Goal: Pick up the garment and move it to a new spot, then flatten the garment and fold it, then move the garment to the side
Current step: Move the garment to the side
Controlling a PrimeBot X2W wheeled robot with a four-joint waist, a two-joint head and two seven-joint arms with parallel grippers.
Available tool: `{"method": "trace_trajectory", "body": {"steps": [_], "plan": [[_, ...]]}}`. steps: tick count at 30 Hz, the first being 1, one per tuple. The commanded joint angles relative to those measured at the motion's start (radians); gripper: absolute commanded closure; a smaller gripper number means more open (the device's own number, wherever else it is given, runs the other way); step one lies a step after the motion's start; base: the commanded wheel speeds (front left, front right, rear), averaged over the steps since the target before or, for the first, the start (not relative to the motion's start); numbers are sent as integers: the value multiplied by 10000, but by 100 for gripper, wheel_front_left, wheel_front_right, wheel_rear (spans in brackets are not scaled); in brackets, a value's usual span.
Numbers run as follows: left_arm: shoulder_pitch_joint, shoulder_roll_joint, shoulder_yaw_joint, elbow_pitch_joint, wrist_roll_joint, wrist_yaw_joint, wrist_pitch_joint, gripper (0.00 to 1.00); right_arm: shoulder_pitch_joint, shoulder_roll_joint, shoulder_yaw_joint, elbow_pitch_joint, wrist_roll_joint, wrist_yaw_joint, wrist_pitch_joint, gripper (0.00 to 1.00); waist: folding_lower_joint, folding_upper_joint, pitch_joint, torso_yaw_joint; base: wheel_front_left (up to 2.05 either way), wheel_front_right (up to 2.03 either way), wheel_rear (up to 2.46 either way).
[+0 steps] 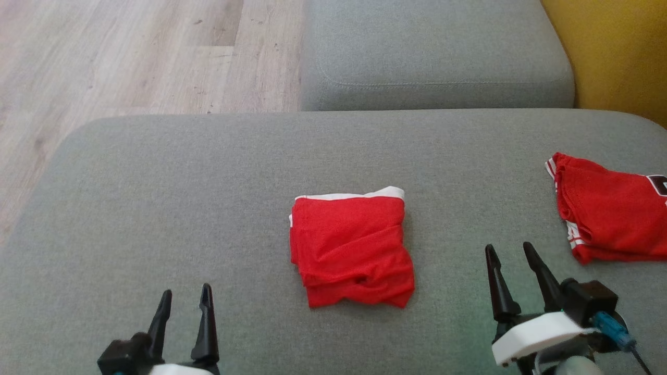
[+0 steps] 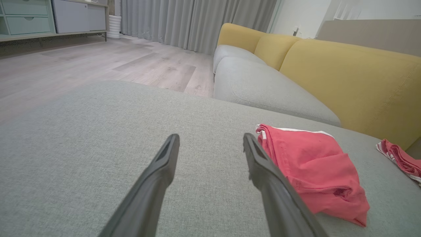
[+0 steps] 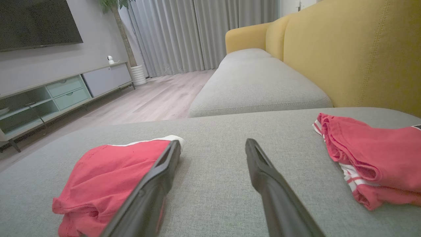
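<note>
we hold both sets of jaws parted and empty, above the grey sofa seat [image 1: 156, 208]; the tips do not touch it. the folded red garment [image 1: 351, 250], with a white band along its far edge, lies flat on the seat between the left jaws and the right jaws, a little ahead of both and touching neither. in the left wrist view it sits just right of the right-hand finger [image 2: 273, 184], which crosses its near corner in the picture. in the right wrist view it lies to the left, partly behind the left-hand finger [image 3: 154, 184]. a second red garment [image 1: 604, 216], striped white at its hem, lies rumpled ahead and to the right of the right jaws, near them but apart. beyond the jaws we see another grey cushion [image 1: 437, 52], a yellow backrest [image 1: 615, 52] off to the right, and wood floor [image 1: 130, 52] to the left.
</note>
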Motion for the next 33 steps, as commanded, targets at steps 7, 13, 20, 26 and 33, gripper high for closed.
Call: {"method": "trace_trajectory", "body": {"steps": [7, 13, 20, 26, 33], "plan": [[-565, 143, 337, -107, 34, 18, -112, 0, -164, -31, 249, -594, 46, 67, 165, 0, 0, -1, 41, -21, 0, 0, 0], [-639, 119, 300, -110, 40, 21, -112, 0, -121, -31, 231, -671, 4, 67, 239, 0, 0, -1, 75, 47, 0, 0, 0], [-781, 112, 272, -144, 70, 37, -94, 0, -499, -30, 259, -730, -95, 67, 576, 0, 0, -1, 230, 209, 0, 0, 0], [-970, 33, 219, -189, 130, 16, -88, 0, -1830, -30, 363, -518, 107, 67, 1808, 0, 0, -1, 410, 570, 0, 0, 0], [-1108, -76, 166, -171, 183, -35, -92, 0, -3476, -30, 467, 938, 601, 67, 3252, 0, 0, -1, 726, 1314, 0, 0, 0]]}}
